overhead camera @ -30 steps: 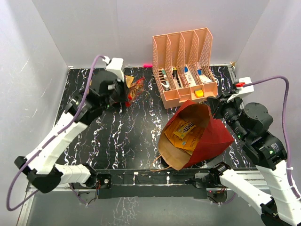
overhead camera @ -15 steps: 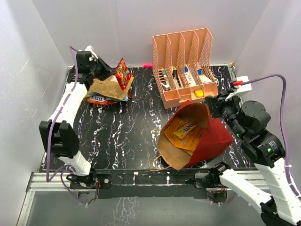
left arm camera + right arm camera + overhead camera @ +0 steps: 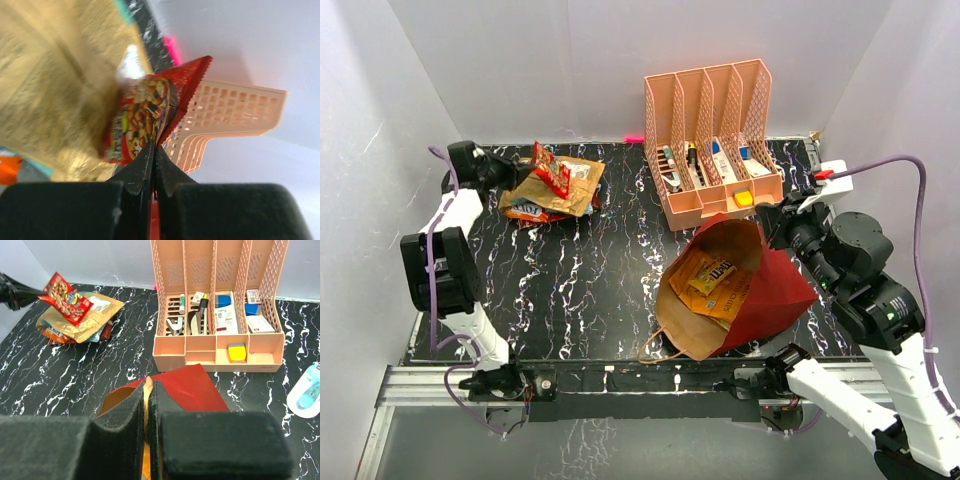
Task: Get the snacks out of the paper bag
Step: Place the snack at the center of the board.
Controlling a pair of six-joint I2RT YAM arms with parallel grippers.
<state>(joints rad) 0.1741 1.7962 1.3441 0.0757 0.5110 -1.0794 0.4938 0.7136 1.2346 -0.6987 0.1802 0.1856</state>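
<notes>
The dark red paper bag (image 3: 775, 292) lies tilted with its mouth toward the left and front, and orange and yellow snacks (image 3: 712, 278) show inside. My right gripper (image 3: 776, 224) is shut on the bag's top edge, with a tan strip pinched between its fingers (image 3: 148, 390). The bag shows in the right wrist view (image 3: 187, 386). My left gripper (image 3: 525, 168) at the far left back is shut on a red snack packet (image 3: 549, 174), held just above a pile of gold, orange and teal packets (image 3: 560, 192). The packet also shows in the left wrist view (image 3: 145, 117) and the right wrist view (image 3: 64, 297).
The peach mesh organizer (image 3: 715, 130) with pens and small items stands behind the bag. A light-blue tag-like object (image 3: 307, 395) lies at the right of the black marbled table. White walls close in the left, back and right sides.
My left arm has swung back and to the left with the red packet, which now hangs over the pile. The right arm and the bag have not moved.
</notes>
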